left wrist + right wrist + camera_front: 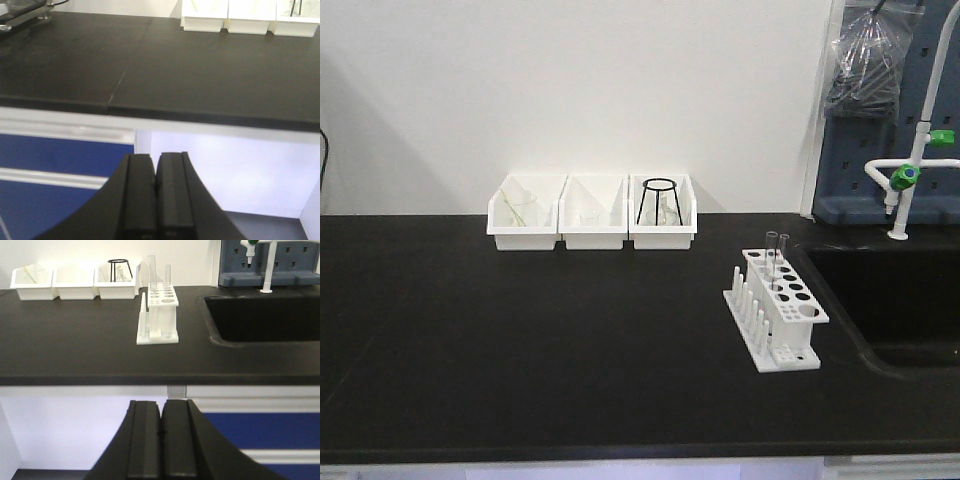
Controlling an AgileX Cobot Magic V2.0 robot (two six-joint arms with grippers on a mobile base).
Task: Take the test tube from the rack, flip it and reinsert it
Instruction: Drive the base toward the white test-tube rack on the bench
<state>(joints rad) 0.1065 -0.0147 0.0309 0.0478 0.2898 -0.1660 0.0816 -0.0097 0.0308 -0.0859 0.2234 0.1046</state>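
Note:
The white rack (777,308) stands on the black counter, right of middle, with a row of pegs on its left side. Two clear test tubes (776,251) stand upright in its far holes. The rack also shows in the right wrist view (159,315) with the tubes (152,270) at its back. My left gripper (156,159) is shut and empty, in front of the counter's front edge. My right gripper (161,405) is shut and empty, also in front of the counter's front edge, in line with the rack. Neither gripper shows in the front view.
Three white bins (592,212) stand in a row at the back; the right one holds a black wire stand (659,200). A black sink (900,300) lies right of the rack, with a white tap with green knobs (910,172). Blue cabinet fronts (260,432) are under the counter.

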